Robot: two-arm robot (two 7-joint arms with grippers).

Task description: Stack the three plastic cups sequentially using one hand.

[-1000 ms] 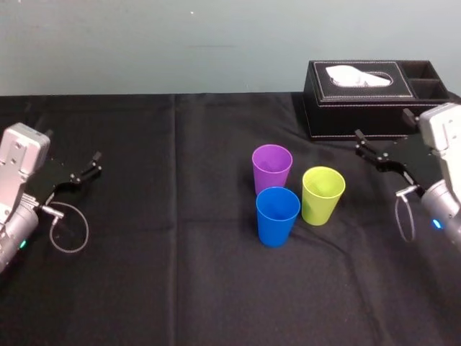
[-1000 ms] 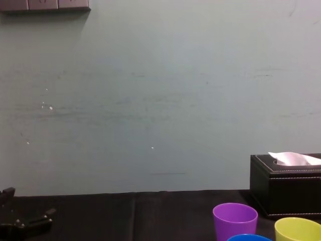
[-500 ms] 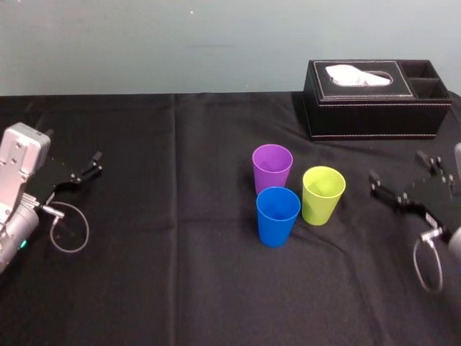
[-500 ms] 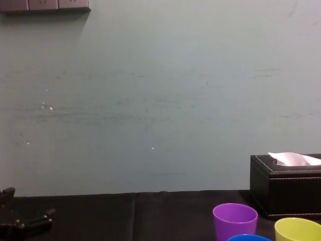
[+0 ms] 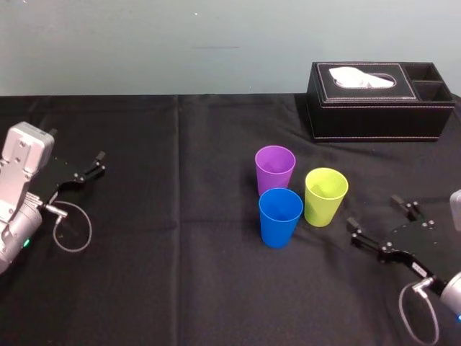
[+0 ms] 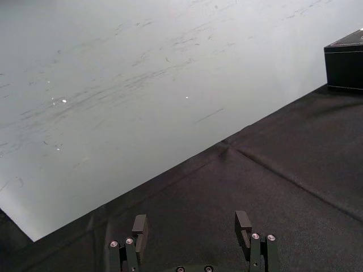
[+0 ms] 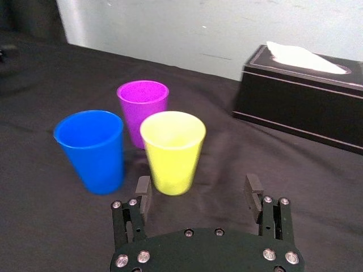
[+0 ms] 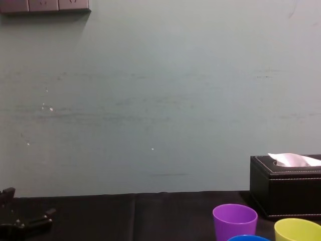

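Now that my right gripper [image 5: 373, 213] has swung from beside the tissue box [image 5: 380, 101] to well in front of it, it faces the yellow-green cup [image 5: 325, 196], fingers apart. The purple cup [image 5: 274, 169] and blue cup [image 5: 279, 216] stand beside that cup, unstacked, so I judge a first grasp is next. My left gripper [image 6: 191, 218] is parked open, far left of the box.

Head view high over the table [image 5: 180, 274], chest view low across it; purple cup [image 5: 274, 167] common to both.
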